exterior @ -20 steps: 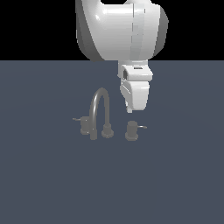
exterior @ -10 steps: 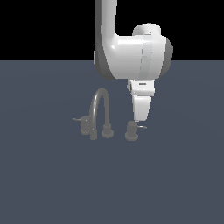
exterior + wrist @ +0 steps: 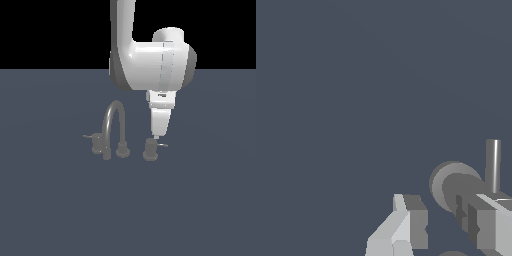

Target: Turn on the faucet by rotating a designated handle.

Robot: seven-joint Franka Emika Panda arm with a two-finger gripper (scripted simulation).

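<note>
The faucet (image 3: 114, 125) is a dark grey tap set with an arched spout on a round base, standing on the dark floor. Its handle (image 3: 150, 150) is the stubby knob on the exterior view's right, and its thin lever rod (image 3: 162, 145) points right. My white gripper (image 3: 156, 135) hangs pointing down, its tip just above the handle. In the wrist view the handle (image 3: 452, 184) and its rod (image 3: 492, 164) lie just past my gripper (image 3: 445, 226). The fingers (image 3: 411, 226) stand apart and hold nothing, and the other finger overlaps the knob's edge.
A twin knob (image 3: 96, 145) with a rod pointing left stands on the far side of the spout from the handle. The spout's round base (image 3: 122, 150) sits between the two knobs. Flat dark grey ground (image 3: 200, 210) surrounds the tap set.
The arm has come down and shifted slightly toward the exterior view's right. The gripper tip went from well above the handle to just over it. The faucet has not moved.
</note>
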